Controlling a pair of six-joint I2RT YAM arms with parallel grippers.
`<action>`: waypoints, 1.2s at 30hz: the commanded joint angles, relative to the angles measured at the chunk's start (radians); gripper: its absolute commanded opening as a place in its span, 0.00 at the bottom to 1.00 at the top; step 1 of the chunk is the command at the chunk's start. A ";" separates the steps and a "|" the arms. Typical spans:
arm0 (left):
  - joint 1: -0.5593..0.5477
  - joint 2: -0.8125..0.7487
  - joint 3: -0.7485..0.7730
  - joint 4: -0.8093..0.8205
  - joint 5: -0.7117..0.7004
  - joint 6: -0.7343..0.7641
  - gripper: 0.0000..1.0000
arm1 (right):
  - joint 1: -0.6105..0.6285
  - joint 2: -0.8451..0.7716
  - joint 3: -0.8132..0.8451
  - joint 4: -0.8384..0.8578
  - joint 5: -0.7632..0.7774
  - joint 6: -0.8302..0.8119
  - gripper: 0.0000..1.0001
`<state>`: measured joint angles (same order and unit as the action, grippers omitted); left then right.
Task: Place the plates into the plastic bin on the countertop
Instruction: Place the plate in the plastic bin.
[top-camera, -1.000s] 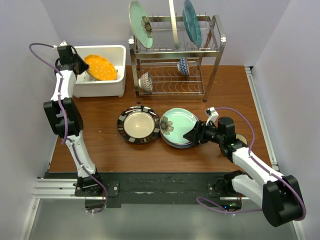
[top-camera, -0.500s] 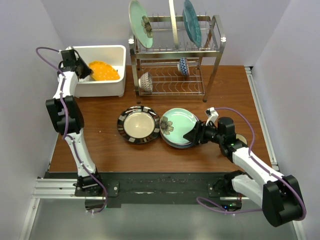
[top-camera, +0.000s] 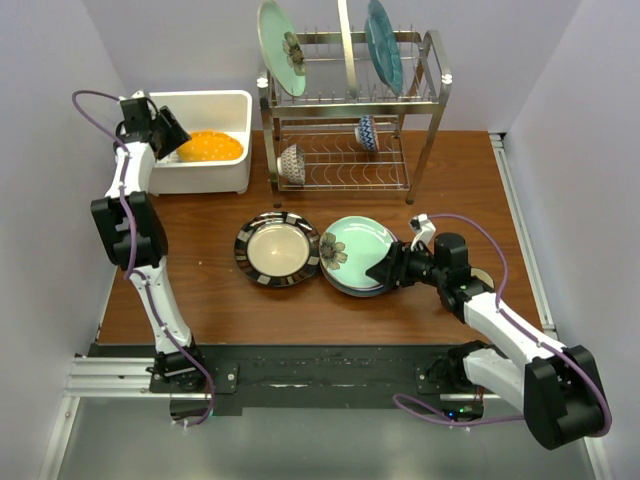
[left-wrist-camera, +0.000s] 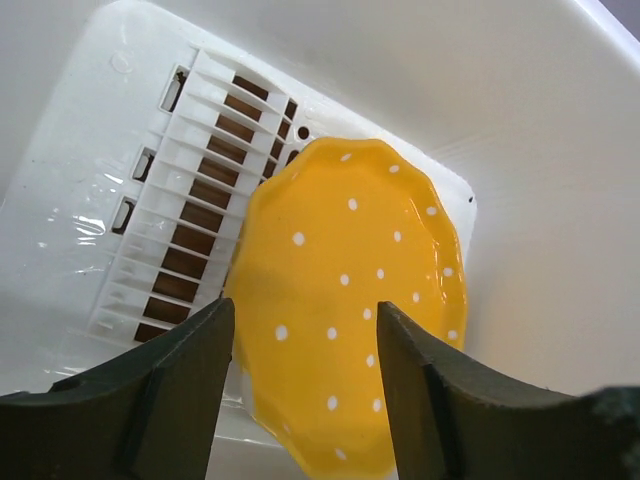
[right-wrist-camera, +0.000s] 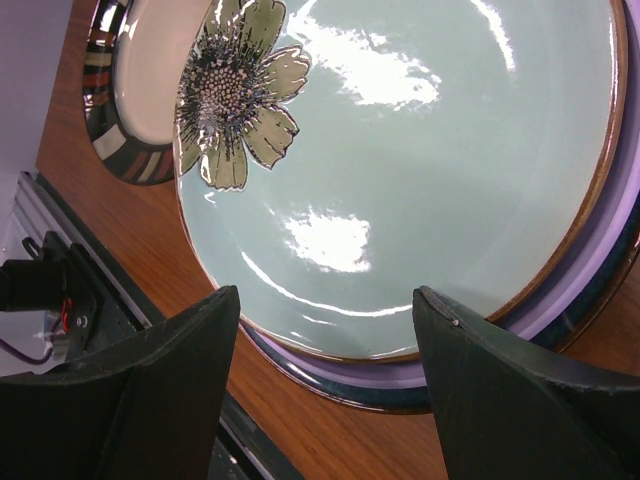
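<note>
Wooden countertop (top-camera: 450, 180), scalloped orange plate (left-wrist-camera: 350, 250) in slotted white bin (left-wrist-camera: 480, 90), left pincer (left-wrist-camera: 305, 312) wide, right pincer (right-wrist-camera: 325, 300) wide

Brown wooden table (top-camera: 460, 180). Back left: white bin (top-camera: 200, 180), standing flat. Back centre: steel rack (top-camera: 437, 110), just beside bin. Middle: striped plate (top-camera: 277, 249), flat. Touching its right rim: plate stack (right-wrist-camera: 380, 378), flowered plate (top-camera: 365, 245) uppermost, lavender and dark rims beneath.

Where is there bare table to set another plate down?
Bare wood lies in front of the plastic bin, left of the striped plate, and between the rack and the right arm. The middle is crowded: striped plate beside the plate stack.
</note>
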<state>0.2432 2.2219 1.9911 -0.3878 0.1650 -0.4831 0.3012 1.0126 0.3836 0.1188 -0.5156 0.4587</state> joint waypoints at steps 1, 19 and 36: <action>0.002 -0.051 0.057 0.003 -0.021 0.050 0.65 | 0.003 0.015 0.023 -0.027 0.014 -0.012 0.74; -0.016 -0.260 0.021 0.032 0.004 0.052 0.89 | 0.003 -0.006 0.026 -0.044 0.023 -0.008 0.74; -0.079 -0.660 -0.362 0.155 0.169 -0.005 0.94 | 0.003 -0.020 0.115 -0.169 0.092 -0.023 0.74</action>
<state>0.1886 1.6402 1.6897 -0.2741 0.2794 -0.4789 0.3012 1.0130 0.4366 0.0223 -0.4713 0.4561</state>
